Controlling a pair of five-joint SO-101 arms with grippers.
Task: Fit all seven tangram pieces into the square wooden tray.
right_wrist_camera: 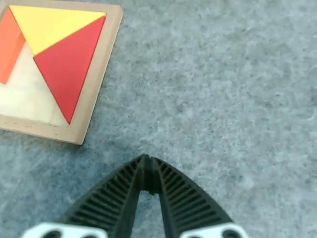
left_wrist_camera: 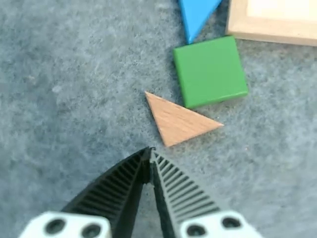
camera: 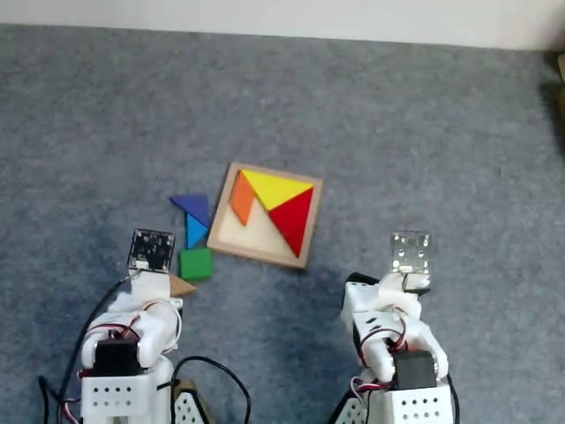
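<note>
High view: the tray [camera: 258, 255] is partly filled. A yellow triangle [camera: 275, 188], a red triangle [camera: 296, 221] and an orange piece [camera: 241, 200] sit inside it, with bare wood showing along its side nearest the arms. Four pieces lie on the worktop [camera: 397, 115] off the tray's left side: a dark blue piece [camera: 194, 207], a light blue triangle [camera: 195, 230], a green square [camera: 196, 263] and, farthest from the tray, a wood triangle [left_wrist_camera: 178, 124]. By that count, three of seven are placed and four remain.

The left pincer [left_wrist_camera: 150, 154] is closed and empty, its tips just short of the wood triangle. The right pincer [right_wrist_camera: 147, 161] is also closed on nothing, over bare worktop off the tray's right corner.
</note>
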